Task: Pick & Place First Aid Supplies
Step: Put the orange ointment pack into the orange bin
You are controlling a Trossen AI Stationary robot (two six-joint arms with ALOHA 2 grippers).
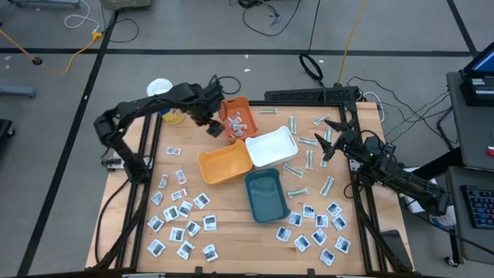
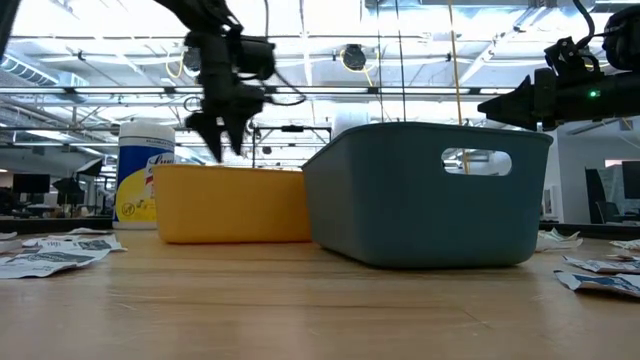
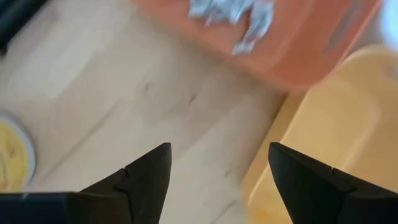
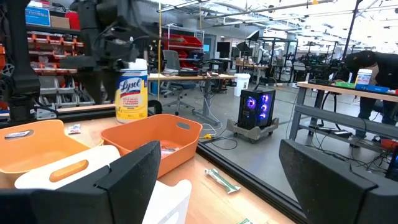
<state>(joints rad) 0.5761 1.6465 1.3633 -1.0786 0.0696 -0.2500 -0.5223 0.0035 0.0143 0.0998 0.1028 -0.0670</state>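
**Left gripper apart above table, beside orange tray**

Left gripper (image 1: 214,127) hangs over bare wood just beside the deep orange plastic tray (image 1: 245,103), fingers (image 3: 140,180) spread apart with nothing between them. Left wrist view is blurred: crumpled white packets in the orange tray (image 3: 233,15) show only as pale smears, print unreadable. White-lidded canister with yellow label (image 1: 160,89) is half hidden under the left arm. On the table's left side, square white sachets with dark print (image 1: 179,212) lie loose on the wood. Centre: yellow-orange tray (image 1: 207,162), white tray (image 1: 289,147), teal tray (image 1: 278,208), clustered together and touching; low view hides their contents behind the walls. Narrow pale grey-green strips (image 1: 306,141) lie scattered right of the white tray, some hidden under the right arm. More sachets (image 1: 318,232) lie at the near right. Right gripper (image 1: 330,139) is raised over the strips, fingers (image 4: 127,183) wide apart, empty.
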